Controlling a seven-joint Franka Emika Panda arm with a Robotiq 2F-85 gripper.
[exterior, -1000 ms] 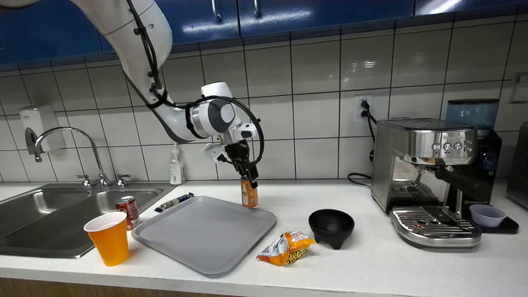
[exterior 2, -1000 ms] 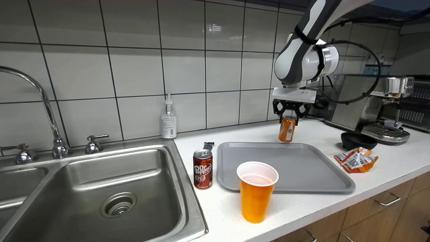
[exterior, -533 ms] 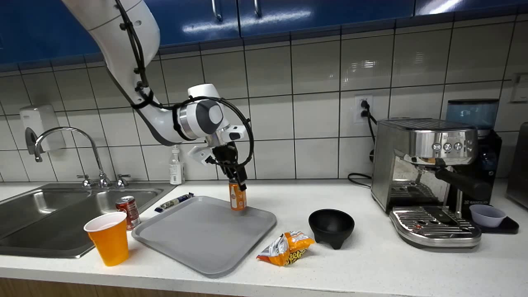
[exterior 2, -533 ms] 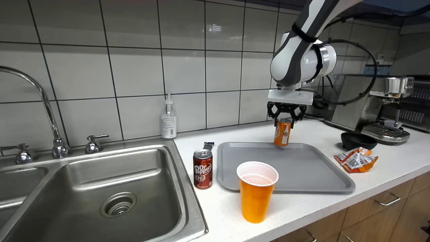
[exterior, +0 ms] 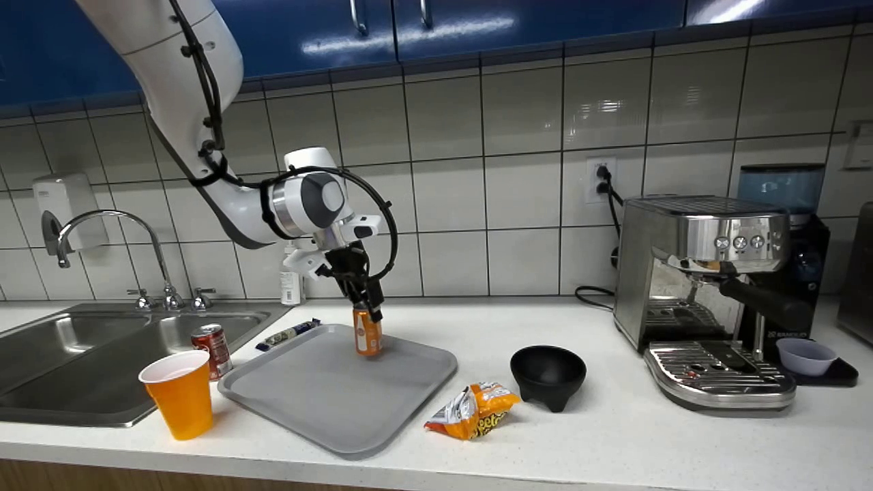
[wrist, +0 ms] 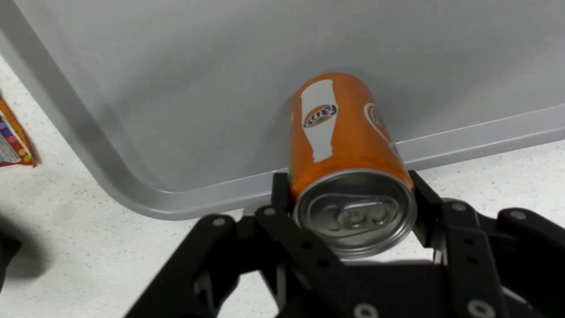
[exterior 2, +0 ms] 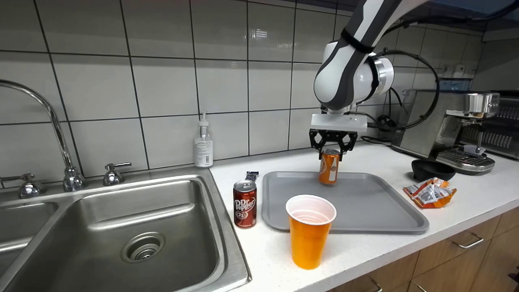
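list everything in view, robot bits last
Fanta can: 1, orange, in gripper
tray: 1, grey, on counter
Dr Pepper can: 1, red, beside sink
cup: 1, orange, beside tray
wrapped bar: 1, bluish, by tray
Cheetos bag: 1, orange, by tray
bowl: 1, black, on counter
espresso machine: 1, silver, on counter
grinder: 1, black, beside espresso machine
small cup: 1, lilac, by grinder
appliance: 1, dark, past espresso machine
sink: 1, steel, in counter
tap: 1, chrome, at sink
pump bottle: 1, whitish, by sink
dispenser: 1, white, on tiles
outlet: 1, white, on tiles
cabinets: several, blue, overhead
drawers: several, brown, under counter
arm: 1, white, above tray
gripper: 1, black, over tray
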